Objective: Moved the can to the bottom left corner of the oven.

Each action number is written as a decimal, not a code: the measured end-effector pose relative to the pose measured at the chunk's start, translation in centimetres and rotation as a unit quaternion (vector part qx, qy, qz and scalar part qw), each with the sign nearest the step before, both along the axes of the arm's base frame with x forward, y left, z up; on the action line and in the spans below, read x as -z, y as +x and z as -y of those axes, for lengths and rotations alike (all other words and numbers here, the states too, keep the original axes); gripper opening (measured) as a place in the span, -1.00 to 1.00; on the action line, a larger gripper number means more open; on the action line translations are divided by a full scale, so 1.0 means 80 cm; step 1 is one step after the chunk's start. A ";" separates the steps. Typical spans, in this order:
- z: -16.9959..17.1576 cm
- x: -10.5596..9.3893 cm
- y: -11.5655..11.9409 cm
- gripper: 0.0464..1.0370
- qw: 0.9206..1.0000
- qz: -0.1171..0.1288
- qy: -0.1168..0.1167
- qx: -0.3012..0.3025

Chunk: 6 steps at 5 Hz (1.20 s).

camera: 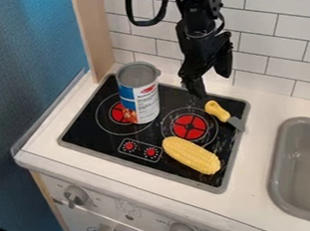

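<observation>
Standing upright, the can [139, 93] is supported by the stovetop [85, 130], partly over its left burner [118, 113], while the gripper [213, 84] is held near the back edge, fingers spread apart.

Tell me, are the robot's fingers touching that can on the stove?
Apart: the camera view shows a strip of black stovetop between the fingers and the can.

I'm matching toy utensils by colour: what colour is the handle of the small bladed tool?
The tool's handle is yellow; it shows best in the camera view.
</observation>
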<state>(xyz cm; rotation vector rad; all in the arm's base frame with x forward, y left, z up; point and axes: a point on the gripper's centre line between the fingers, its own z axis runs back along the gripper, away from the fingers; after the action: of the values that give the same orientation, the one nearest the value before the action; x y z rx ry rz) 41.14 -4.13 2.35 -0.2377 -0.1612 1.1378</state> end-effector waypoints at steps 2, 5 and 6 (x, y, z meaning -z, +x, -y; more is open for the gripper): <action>-0.002 0.028 -0.010 0.93 0.999 -0.035 -0.011 -0.027; -0.046 0.012 -0.023 0.93 0.967 -0.023 0.033 -0.250; -0.053 0.002 -0.019 0.93 0.953 -0.022 0.039 -0.301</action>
<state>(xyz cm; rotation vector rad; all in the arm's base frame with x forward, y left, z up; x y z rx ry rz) 39.63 0.15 2.19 -0.0903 -0.2484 1.7389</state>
